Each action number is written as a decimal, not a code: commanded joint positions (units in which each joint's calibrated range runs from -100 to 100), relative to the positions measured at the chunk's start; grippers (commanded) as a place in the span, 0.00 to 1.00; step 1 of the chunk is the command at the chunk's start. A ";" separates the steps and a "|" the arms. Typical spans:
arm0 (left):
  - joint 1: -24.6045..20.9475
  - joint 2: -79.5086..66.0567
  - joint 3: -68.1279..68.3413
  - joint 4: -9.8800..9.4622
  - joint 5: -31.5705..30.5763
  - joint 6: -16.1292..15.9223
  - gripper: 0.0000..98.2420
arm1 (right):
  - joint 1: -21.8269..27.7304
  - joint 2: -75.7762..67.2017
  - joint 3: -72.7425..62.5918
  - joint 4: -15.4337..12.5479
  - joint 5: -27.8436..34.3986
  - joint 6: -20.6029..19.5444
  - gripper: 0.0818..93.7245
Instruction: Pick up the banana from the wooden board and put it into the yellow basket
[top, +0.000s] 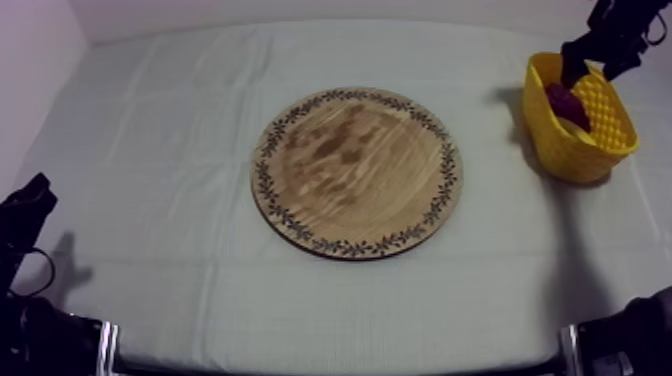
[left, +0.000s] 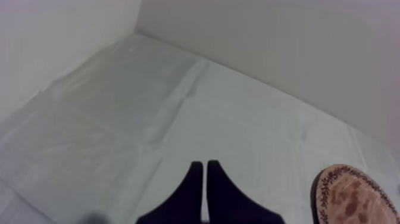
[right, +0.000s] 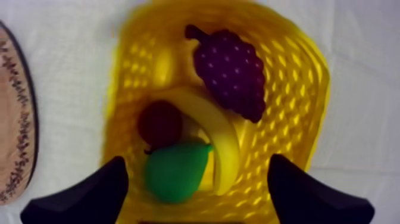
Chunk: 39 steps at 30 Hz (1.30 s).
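Right gripper (right: 197, 159) is hovering directly over the yellow basket (right: 309, 77), its fingers standing wide apart and gripping nothing. Banana (right: 223, 137) is lying inside the basket, curving between the bunch of grapes (right: 232, 71) and the pear (right: 175, 170). Small red fruit (right: 159, 122) is sitting in the basket too, touching the pear. Wooden board (top: 355, 170) is lying well apart from the basket. Left gripper (left: 205, 168) is resting far from the basket, beyond the board, its fingers pressed together.

Top camera slants down over the table (top: 150, 150). My right wrist peers close into the basket (right: 309, 89), my left past the board (left: 357, 199).
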 joint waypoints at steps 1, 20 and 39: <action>0.01 0.00 -0.01 -0.01 0.00 0.00 0.00 | -1.39 -3.69 0.80 -0.23 -0.28 0.09 0.88; 0.01 0.00 -0.01 -0.01 0.00 0.00 0.00 | -7.92 -40.62 30.04 -2.53 -17.41 -6.11 0.38; 0.01 0.00 -0.01 -0.01 0.00 0.00 0.00 | -13.04 -84.79 71.34 -20.56 -35.62 16.26 0.01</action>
